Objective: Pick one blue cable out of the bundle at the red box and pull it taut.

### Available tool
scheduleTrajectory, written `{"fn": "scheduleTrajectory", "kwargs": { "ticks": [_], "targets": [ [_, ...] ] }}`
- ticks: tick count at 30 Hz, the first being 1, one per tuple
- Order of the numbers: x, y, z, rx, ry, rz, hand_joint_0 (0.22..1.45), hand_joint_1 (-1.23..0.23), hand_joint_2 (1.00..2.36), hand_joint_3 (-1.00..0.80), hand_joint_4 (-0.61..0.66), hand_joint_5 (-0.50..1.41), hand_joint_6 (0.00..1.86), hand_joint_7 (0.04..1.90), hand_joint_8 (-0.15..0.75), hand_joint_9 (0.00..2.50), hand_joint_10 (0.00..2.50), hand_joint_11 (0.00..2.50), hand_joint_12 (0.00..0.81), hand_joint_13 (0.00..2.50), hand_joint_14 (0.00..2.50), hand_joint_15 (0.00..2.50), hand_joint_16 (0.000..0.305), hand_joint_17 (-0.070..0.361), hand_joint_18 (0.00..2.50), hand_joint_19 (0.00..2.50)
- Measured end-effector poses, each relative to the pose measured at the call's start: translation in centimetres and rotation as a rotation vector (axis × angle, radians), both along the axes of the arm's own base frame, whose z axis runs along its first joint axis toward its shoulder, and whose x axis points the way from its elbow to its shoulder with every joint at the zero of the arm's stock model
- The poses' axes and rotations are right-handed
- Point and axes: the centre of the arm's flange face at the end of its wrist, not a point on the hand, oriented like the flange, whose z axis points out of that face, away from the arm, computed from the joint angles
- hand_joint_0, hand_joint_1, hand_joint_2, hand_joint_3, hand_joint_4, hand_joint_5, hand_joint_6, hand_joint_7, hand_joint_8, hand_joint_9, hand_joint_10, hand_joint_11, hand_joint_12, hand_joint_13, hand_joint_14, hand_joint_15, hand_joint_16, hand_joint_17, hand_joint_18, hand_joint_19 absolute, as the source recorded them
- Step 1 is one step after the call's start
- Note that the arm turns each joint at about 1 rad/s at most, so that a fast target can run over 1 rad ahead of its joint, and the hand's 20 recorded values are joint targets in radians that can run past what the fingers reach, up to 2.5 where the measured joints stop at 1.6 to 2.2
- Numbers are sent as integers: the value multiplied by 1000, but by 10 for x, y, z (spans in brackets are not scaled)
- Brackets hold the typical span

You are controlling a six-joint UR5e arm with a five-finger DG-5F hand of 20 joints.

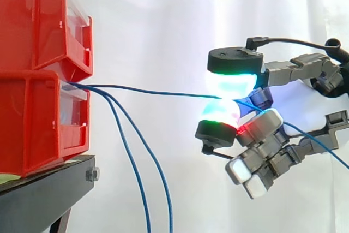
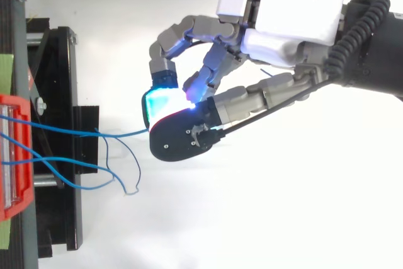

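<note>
One blue cable [image 1: 163, 92] pinched btwn glowing pads [image 1: 232, 80] of hand [image 2: 277, 29], taut to red box [image 1: 38, 129], 2 other cables [image 1: 139, 189] hanging slack.

We see the black stand [image 1: 46, 197] at eight o'clock in the side view; the lower red bin [image 1: 38, 124] rests directly on it, at its twelve o'clock.

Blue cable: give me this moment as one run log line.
hand: shut on cable | grip: pinched between fingers | cable: nearly straight from red box to fingers | other cables: hanging slack
</note>
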Motion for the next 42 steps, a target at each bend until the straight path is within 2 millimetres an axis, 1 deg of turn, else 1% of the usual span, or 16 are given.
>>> {"fn": "scheduleTrajectory", "kwargs": {
  "ticks": [7, 8, 12, 18, 23, 27, 32, 42],
  "targets": [
    [0, 1, 0, -1, -3, 2, 690, -829, 1022, -59, -6, -136, 939, 1202, 333, 921, 15, 1188, 340, 749, 18, 507, 45, 102, 715, 460],
    [0, 1, 0, -1, -3, 2, 690, -829, 1022, -60, -6, -136, 939, 1202, 333, 901, 14, 1130, 339, 740, 18, 497, 45, 102, 706, 453],
    [0, 1, 0, -2, -2, 1, 688, -827, 1022, -60, -7, -136, 938, 1200, 335, 870, 14, 1033, 341, 718, 17, 474, 45, 102, 686, 439],
    [-1, 0, -3, -3, 4, 0, 689, -824, 1022, -66, -4, -137, 937, 1207, 337, 858, 15, 1026, 342, 716, 18, 480, 45, 102, 681, 438],
    [-10, -2, -22, -2, 45, -3, 689, -823, 1022, -71, -2, -138, 938, 1205, 338, 852, 15, 1006, 343, 711, 17, 475, 45, 102, 674, 431],
    [-15, -3, -31, -3, 62, -3, 690, -821, 1021, -77, -6, -139, 938, 1202, 337, 833, 16, 982, 341, 694, 17, 470, 46, 102, 660, 432],
    [-15, -4, -32, -6, 65, -2, 691, -819, 1021, -82, -7, -140, 937, 1199, 335, 780, 15, 884, 341, 673, 18, 448, 46, 103, 647, 411],
    [-14, -4, -31, -7, 53, -3, 690, -818, 1022, -83, -8, -141, 937, 1206, 329, 756, 16, 843, 343, 658, 16, 443, 46, 103, 628, 412]
  ]
}}
